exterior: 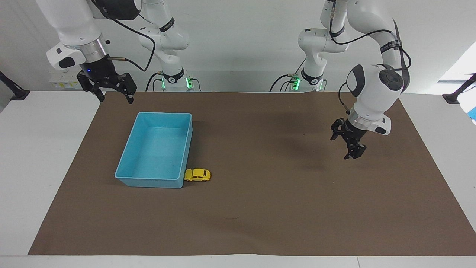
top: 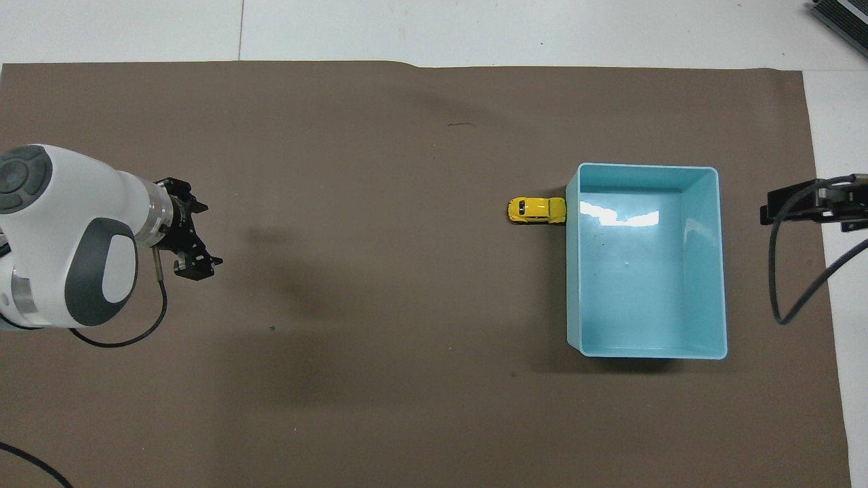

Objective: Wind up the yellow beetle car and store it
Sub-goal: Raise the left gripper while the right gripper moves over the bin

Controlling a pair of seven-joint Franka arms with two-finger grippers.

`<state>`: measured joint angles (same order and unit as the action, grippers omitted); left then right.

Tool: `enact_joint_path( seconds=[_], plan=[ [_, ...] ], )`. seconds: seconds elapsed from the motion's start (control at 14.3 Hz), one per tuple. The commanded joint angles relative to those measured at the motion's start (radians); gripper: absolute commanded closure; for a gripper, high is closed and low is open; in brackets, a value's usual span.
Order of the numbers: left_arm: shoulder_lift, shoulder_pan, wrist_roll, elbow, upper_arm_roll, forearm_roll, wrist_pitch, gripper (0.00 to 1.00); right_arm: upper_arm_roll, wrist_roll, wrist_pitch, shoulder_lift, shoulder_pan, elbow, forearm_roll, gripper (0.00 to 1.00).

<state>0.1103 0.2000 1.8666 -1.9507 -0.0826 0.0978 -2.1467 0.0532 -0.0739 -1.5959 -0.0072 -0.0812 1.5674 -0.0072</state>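
Observation:
The yellow beetle car (exterior: 197, 174) (top: 536, 209) stands on its wheels on the brown mat. Its nose touches the outer wall of the blue bin (exterior: 187, 147) (top: 573, 285), at the bin's corner farther from the robots, on the side toward the left arm's end. My left gripper (exterior: 353, 152) (top: 196, 266) hangs open and holds nothing, low over bare mat toward the left arm's end, well away from the car. My right gripper (exterior: 115, 98) (top: 797, 207) hangs open and holds nothing, high over the mat's edge at the right arm's end, near the bin.
The bin has nothing in it. The brown mat (exterior: 260, 208) covers most of the white table (exterior: 44, 149). A black cable (top: 780, 285) loops down from the right arm past the bin.

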Motion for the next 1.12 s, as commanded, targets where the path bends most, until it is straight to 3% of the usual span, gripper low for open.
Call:
enact_joint_path(
  seconds=[0.0, 0.63, 1.05],
  plan=[
    [-0.006, -0.027, -0.123, 0.079, 0.009, -0.013, 0.068, 0.00, 0.008, -0.042, -0.047, -0.011, 0.009, 0.059, -0.011, 0.00],
    [-0.006, -0.056, -0.660, 0.223, 0.009, -0.012, 0.176, 0.00, 0.007, -0.421, -0.116, 0.104, 0.110, 0.074, -0.046, 0.00],
    [-0.017, -0.059, -0.964, 0.251, 0.007, -0.013, 0.192, 0.00, 0.008, -0.779, -0.189, 0.168, 0.179, 0.085, -0.073, 0.00]
  ],
)
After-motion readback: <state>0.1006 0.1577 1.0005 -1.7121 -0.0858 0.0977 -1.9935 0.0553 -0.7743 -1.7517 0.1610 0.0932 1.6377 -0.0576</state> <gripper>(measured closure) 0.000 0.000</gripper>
